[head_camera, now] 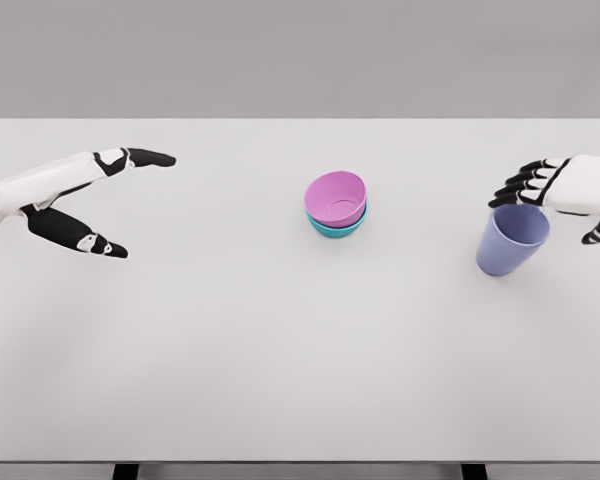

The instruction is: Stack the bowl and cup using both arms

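Note:
A pink bowl (336, 196) sits nested in a teal bowl (335, 226) near the middle of the white table (280, 350). A lavender cup (512, 239) stands at the right, upright. My right hand (555, 200) hovers just above and behind the cup's rim, fingers curled over it and thumb off to the right; I cannot tell whether it touches the cup. My left hand (120, 200) is at the far left, well away from the bowls, with fingers stretched out and thumb spread wide, holding nothing.
The table's far edge (300, 120) meets a plain grey wall. The near edge (300, 462) runs along the bottom, with dark legs showing below it.

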Controlling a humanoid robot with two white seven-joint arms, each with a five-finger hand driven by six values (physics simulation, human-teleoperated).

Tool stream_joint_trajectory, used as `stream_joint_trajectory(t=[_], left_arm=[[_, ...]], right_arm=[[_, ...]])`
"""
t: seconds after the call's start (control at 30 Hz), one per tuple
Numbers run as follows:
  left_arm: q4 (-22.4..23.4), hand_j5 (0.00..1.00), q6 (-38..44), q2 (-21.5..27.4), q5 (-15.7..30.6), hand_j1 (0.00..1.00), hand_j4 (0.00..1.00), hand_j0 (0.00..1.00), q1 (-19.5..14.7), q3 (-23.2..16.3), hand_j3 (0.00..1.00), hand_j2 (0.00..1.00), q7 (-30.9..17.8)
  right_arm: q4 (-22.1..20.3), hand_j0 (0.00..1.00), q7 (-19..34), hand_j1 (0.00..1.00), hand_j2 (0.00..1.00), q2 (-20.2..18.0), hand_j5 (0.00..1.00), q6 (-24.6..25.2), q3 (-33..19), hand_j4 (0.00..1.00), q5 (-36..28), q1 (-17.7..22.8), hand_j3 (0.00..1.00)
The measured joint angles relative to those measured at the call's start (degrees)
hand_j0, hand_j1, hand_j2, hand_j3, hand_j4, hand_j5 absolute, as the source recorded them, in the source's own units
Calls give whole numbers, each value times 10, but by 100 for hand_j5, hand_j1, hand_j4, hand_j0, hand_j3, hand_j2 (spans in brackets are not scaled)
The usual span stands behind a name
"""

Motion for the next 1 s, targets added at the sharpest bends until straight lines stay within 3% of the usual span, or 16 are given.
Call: stream_joint_trajectory(t=[0.23,1.0], left_arm=[[0,100,0,-3,-1,100,100,100,0,2,100,100,0],[-3,100,0,-20,-2,100,100,100,1,14,100,100,0]], right_arm=[[30,100,0,100,100,27,100,0,30,100,20,-38,100],[87,100,0,100,100,69,100,0,87,100,44,-67,100]])
